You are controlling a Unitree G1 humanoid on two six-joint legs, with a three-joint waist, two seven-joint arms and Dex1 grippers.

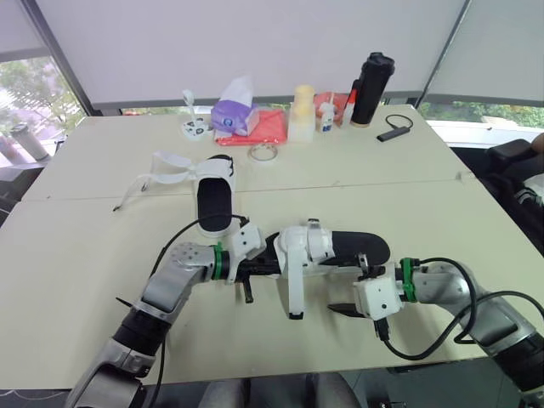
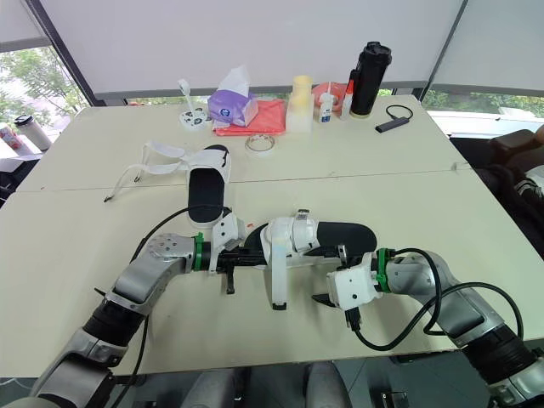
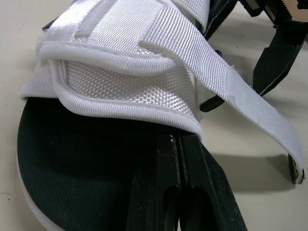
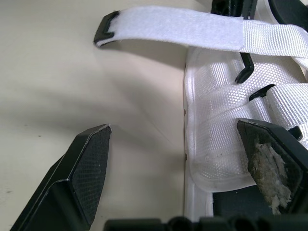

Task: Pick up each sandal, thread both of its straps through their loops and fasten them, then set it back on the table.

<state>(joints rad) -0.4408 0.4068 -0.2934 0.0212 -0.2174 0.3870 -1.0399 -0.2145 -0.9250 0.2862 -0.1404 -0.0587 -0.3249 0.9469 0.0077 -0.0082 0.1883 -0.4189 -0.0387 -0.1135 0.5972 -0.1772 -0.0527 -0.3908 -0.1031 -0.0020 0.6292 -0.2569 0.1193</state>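
Near sandal: a black-soled sandal with white woven straps (image 1: pixel 344 247) lies crosswise on the pale beige table (image 1: pixel 76 255), close to the front edge and between the 2 grippers.
Loose strap: 1 long white strap with a black tip (image 1: pixel 295 293) hangs off the near sandal toward the front edge, unfastened, its tip on the table.
Left gripper: the left gripper (image 3: pixel 179 149) has its 2 black fingers pressed together on the edge of the near sandal, just under the white upper.
Right gripper: the right gripper (image 4: pixel 174 129) is spread wide and holds nothing; 1 finger (image 4: pixel 89 159) is over bare table, the other (image 4: pixel 269 154) over the white upper.
Far sandal: a second black-soled sandal with white straps (image 1: pixel 214 204) rests farther back on the robot's left, pointing away, its straps (image 1: pixel 161 170) undone and splayed toward the left.
Back of table: a purple tissue pack (image 1: pixel 234 115) on a red cloth (image 1: pixel 270 127), a roll of clear tape (image 1: pixel 264 153), a pale yellow container (image 1: pixel 302 110) and a tall black bottle (image 1: pixel 372 89), behind both sandals.
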